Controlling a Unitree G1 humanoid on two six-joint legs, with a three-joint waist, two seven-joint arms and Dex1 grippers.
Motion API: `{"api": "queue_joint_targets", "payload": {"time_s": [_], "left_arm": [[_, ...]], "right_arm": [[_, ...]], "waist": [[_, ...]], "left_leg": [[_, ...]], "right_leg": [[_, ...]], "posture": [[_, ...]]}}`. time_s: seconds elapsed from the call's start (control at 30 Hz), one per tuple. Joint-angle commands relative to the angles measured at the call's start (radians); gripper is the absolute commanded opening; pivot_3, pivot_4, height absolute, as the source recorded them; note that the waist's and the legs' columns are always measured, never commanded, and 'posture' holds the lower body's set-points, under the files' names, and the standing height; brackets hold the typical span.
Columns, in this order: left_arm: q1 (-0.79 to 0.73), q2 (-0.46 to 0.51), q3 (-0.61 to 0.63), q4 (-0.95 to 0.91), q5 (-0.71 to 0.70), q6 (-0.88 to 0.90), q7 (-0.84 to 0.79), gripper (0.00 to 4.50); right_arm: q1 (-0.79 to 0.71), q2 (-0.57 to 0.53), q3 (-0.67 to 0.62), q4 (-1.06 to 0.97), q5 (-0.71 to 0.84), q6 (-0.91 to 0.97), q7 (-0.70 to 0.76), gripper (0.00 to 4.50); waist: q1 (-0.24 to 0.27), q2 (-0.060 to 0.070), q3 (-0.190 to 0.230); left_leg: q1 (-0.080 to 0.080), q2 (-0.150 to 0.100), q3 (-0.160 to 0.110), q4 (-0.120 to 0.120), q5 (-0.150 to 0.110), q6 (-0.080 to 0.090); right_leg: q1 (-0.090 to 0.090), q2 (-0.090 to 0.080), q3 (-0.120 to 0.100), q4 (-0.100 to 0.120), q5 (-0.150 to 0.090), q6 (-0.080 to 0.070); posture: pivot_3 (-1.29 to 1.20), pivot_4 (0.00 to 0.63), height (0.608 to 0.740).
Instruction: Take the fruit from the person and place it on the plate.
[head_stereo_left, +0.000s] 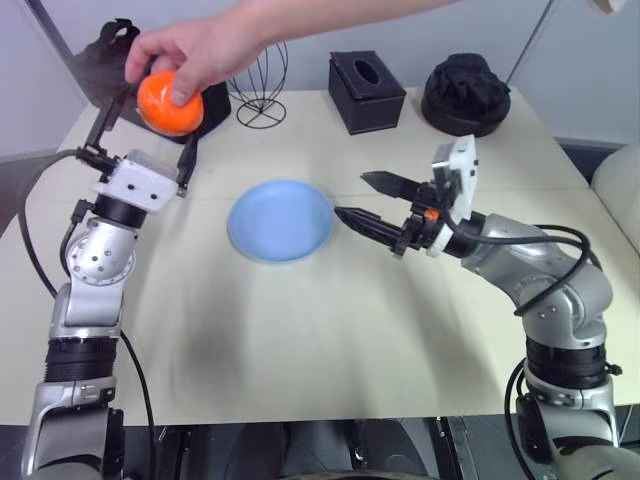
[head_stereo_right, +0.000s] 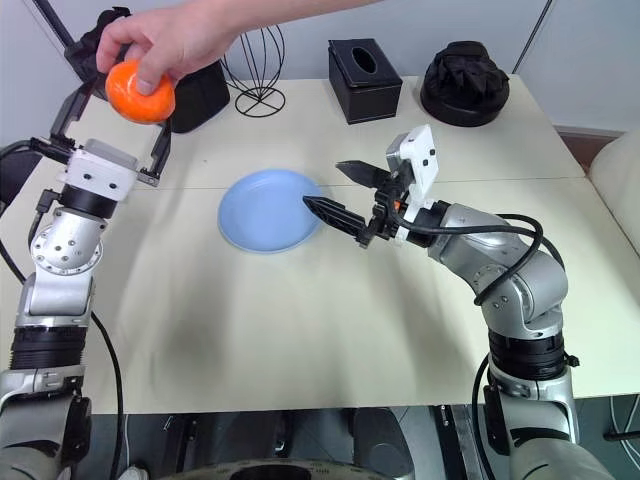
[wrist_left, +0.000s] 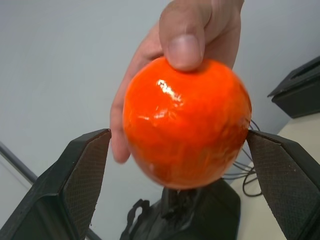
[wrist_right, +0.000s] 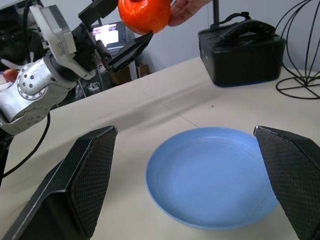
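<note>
Left end effector (head_stereo_left: 146, 123) stands wide open around the smooth bright orange ball-shaped fruit (head_stereo_left: 169, 103) gripped from above by the person's bare hand (head_stereo_left: 193, 50), while the right end effector (head_stereo_left: 356, 198), also wide, hovers beside the empty round light-blue plate (head_stereo_left: 280, 220) on the beige worktop (head_stereo_left: 330, 330).

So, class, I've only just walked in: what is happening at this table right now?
A person's hand holds an orange fruit between the open fingers of the robot's left gripper, which has not closed on it. The right gripper hangs open beside the empty light-blue plate on the table. The handover is not yet done.
</note>
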Motion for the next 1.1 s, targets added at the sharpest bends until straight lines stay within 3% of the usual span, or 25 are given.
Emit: {"api": "queue_joint_targets", "payload": {"time_s": [0.03,0.63,0.7,0.8,1.1], "left_arm": [[-0.038,-0.006,0.003,0.012,-0.021,-0.024,0.008,4.47],[-0.123,-0.055,-0.008,0.099,-0.030,-0.058,0.012,4.47],[-0.130,-0.060,-0.008,0.103,-0.031,-0.058,0.012,3.95],[-0.141,-0.068,-0.007,0.109,-0.036,-0.057,0.012,2.84],[-0.149,-0.086,-0.004,0.101,-0.072,-0.020,-0.009,2.74]], "right_arm": [[-0.003,-0.013,-0.003,-0.042,-0.006,-0.024,0.001,4.50],[0.001,-0.016,0.010,-0.042,-0.034,-0.039,-0.005,4.50],[-0.001,-0.015,0.011,-0.040,-0.037,-0.041,-0.005,4.50],[-0.002,-0.014,0.013,-0.038,-0.040,-0.043,-0.006,4.50],[-0.003,-0.008,0.014,-0.040,-0.048,-0.047,-0.017,4.50]], "waist": [[0.000,0.000,0.000],[-0.001,0.000,0.000],[0.000,0.000,0.000],[-0.001,0.000,0.000],[0.000,0.000,0.000]], "left_leg": [[0.000,0.000,0.000,0.000,0.000,0.000],[-0.001,-0.001,0.000,0.007,0.000,0.000],[-0.001,-0.001,0.000,0.007,0.000,0.000],[-0.001,-0.001,0.000,0.007,0.000,0.000],[-0.001,-0.001,0.000,0.008,0.000,0.000]], "right_leg": [[0.000,0.000,0.000,0.000,0.000,0.000],[-0.001,0.000,0.000,0.007,0.000,0.000],[-0.001,0.000,0.000,0.007,0.000,0.000],[-0.001,0.000,0.000,0.007,0.000,0.000],[-0.001,0.000,0.000,0.007,0.000,0.000]], "posture": [[0.00,0.150,0.740],[0.00,0.150,0.740],[0.00,0.150,0.740],[0.00,0.150,0.740],[0.00,0.150,0.740]]}}
